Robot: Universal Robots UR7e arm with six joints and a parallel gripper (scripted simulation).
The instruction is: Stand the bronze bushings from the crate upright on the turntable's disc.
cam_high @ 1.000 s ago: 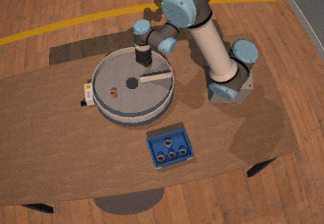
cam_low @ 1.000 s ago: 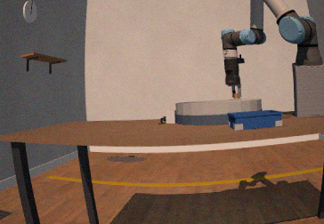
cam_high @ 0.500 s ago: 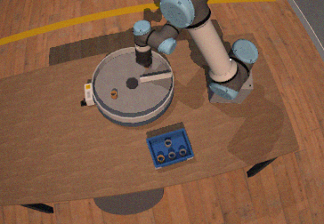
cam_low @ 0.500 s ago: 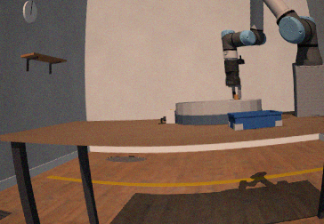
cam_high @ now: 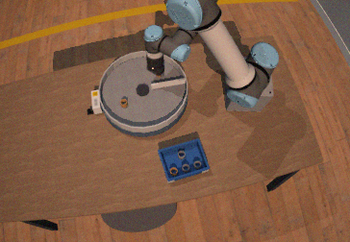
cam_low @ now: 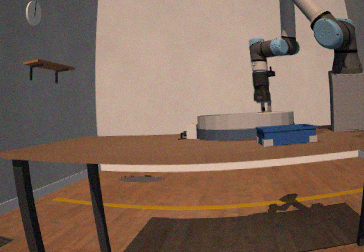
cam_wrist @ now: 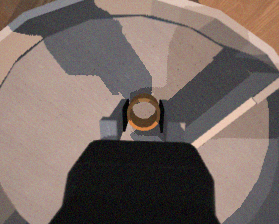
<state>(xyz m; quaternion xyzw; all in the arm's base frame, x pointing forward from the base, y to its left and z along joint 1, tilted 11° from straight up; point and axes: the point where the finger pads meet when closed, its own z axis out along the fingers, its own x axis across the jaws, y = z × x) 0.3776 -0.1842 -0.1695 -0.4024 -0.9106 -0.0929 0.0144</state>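
Observation:
My gripper (cam_high: 158, 74) (cam_low: 266, 108) (cam_wrist: 143, 109) is shut on a bronze bushing (cam_wrist: 143, 128), held upright with its open end up, low over the turntable's disc (cam_high: 120, 77) (cam_wrist: 46, 130). Whether it touches the disc cannot be told. Another bronze bushing (cam_high: 124, 101) stands on the disc, on the other side of the dark hub (cam_high: 142, 89). The blue crate (cam_high: 164, 160) (cam_low: 287, 135) holds one orange-toned bushing (cam_high: 173, 171) at its front left corner and greyer bushings (cam_high: 181, 155) (cam_high: 186, 167) (cam_high: 197, 164) at the back, front middle and front right. Their exact metal is hard to tell.
A raised pale bar (cam_high: 168, 83) (cam_wrist: 226, 123) runs from near the hub to the turntable's rim, close beside the gripper. A low rim (cam_low: 240, 121) surrounds the disc. A small white box (cam_high: 95, 105) with a yellow patch is at the turntable's left.

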